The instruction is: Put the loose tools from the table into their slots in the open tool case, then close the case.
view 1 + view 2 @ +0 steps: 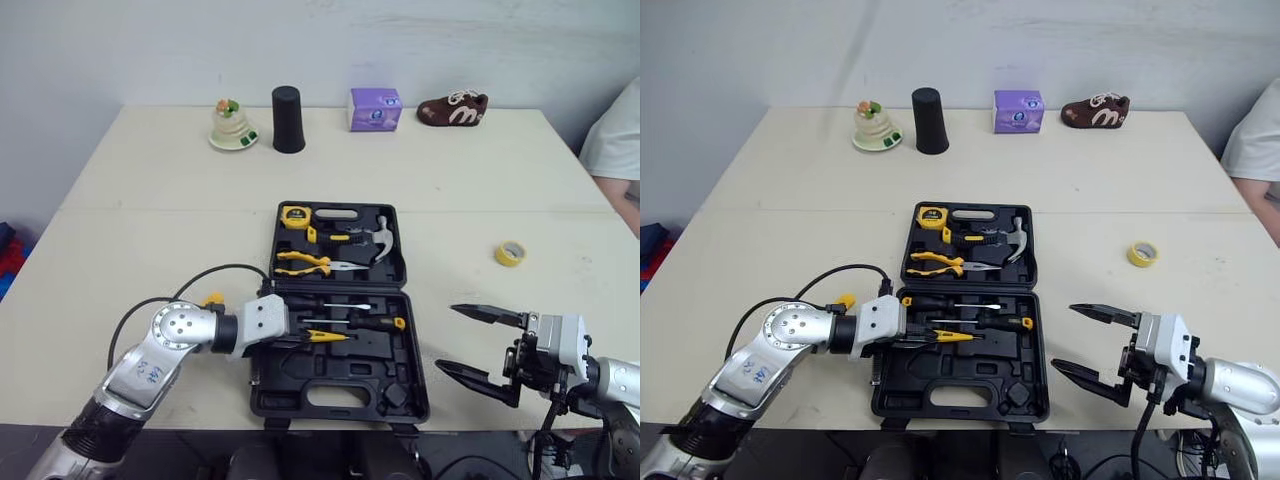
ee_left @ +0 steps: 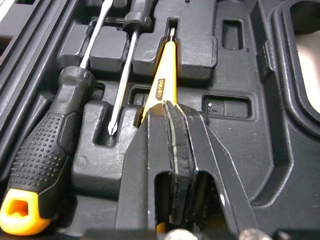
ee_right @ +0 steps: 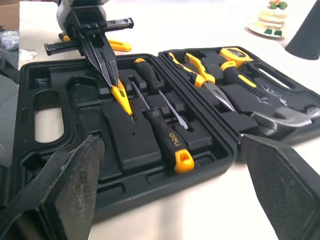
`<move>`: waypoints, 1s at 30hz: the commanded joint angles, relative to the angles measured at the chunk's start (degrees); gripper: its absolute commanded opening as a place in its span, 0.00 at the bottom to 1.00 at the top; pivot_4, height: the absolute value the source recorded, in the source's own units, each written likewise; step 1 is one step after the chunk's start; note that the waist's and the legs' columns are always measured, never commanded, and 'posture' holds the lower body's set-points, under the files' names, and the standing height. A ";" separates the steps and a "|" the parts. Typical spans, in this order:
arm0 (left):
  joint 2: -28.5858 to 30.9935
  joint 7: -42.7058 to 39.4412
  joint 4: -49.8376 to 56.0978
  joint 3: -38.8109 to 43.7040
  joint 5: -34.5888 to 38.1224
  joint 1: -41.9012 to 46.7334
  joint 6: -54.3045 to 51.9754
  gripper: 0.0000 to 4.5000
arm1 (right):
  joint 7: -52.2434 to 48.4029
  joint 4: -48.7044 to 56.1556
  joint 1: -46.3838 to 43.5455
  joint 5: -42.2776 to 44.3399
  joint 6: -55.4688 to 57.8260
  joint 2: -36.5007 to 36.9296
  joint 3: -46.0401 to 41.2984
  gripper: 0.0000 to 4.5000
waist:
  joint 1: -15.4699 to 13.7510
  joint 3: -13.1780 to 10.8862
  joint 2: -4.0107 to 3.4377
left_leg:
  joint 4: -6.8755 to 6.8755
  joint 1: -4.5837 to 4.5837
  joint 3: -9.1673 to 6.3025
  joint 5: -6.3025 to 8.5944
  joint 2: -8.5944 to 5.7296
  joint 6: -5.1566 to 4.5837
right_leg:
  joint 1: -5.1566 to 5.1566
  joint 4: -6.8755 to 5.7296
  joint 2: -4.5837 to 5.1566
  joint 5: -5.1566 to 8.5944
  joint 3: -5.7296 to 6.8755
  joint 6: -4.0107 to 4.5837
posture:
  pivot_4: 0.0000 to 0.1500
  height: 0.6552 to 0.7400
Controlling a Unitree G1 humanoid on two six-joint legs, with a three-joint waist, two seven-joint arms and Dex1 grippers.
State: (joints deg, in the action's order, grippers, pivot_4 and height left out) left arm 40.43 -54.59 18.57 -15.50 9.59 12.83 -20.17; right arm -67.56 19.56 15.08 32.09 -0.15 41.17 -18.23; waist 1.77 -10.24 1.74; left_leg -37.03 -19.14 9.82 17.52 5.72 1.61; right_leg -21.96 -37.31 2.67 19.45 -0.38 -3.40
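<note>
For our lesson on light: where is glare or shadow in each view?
Left eye view: even light, no hard shadows on the table. Left wrist view: a screwdriver shaft gleams beside the yellow voltage tester under the left gripper. Right wrist view: the table glares bright behind the tool case.

**What I cannot make out**

My left end effector [image 2: 168,107] covers the rear of the yellow voltage tester. A person [image 1: 615,140] is cut off by the view's edge. The purple box [image 1: 375,109] has print too small to read.

2x screwdrivers [image 3: 165,137], 1x voltage tester, 1x hammer [image 1: 382,240], 1x pliers [image 1: 305,263]
</note>
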 commanded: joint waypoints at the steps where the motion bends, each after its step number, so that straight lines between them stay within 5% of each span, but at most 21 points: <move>1: -0.19 -0.19 -4.43 -0.38 -1.11 -1.44 0.61 0.03 | -0.82 -0.89 0.44 0.71 -1.74 0.60 -2.81 1.00 | 0.00 0.06 -0.10 | 0.00 0.00 0.00 0.00 0.02 -0.01 | 0.01 0.02 0.00 0.00 0.00 0.01 | 1.00 1.00; 10: -1.76 -3.10 -3.93 19.94 14.79 -4.38 11.39 0.03 | -5.10 -16.24 5.29 -0.53 -10.91 2.19 -17.08 1.00 | -0.09 0.01 -0.10 | 0.00 -0.53 0.02 0.16 0.09 -0.09 | -0.38 0.19 -0.01 -0.03 0.03 -0.06 | 1.00 1.00; 14: 1.79 3.97 -12.42 32.70 10.77 -7.59 14.57 0.31 | -0.47 -31.47 3.02 -4.52 -18.60 3.80 -23.94 1.00 | 0.39 -0.03 -0.16 | 0.02 -0.58 0.10 0.24 0.02 -0.01 | -0.50 0.33 -0.09 -0.01 0.01 -0.02 | 1.00 1.00; 21: 3.65 11.39 -26.55 52.15 9.16 -18.00 22.04 0.96 | 10.15 -55.89 1.21 -10.05 -28.51 8.92 -30.81 1.00 | 1.90 -0.27 -0.08 | 0.06 -0.55 0.20 0.36 0.12 0.18 | -0.56 0.43 0.02 0.04 0.02 0.05 | 1.00 1.00; 30: 4.60 16.33 -34.78 61.85 6.18 -29.51 26.87 0.98 | 18.92 -74.55 5.74 -12.40 -36.31 13.46 -32.49 1.00 | 3.08 -0.31 0.04 | 0.08 -0.53 0.22 0.76 0.26 0.39 | -0.54 0.49 0.20 0.27 0.07 0.19 | 1.00 1.00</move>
State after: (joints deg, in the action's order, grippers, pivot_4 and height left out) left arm 43.96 -38.85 -16.58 45.02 16.51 -16.11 4.99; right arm -49.35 -53.83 19.99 19.54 -34.59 53.67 -49.96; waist 4.85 -10.55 1.79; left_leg -36.95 -19.64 10.05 18.37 5.94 1.97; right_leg -22.47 -36.79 2.91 19.73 -0.32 -3.18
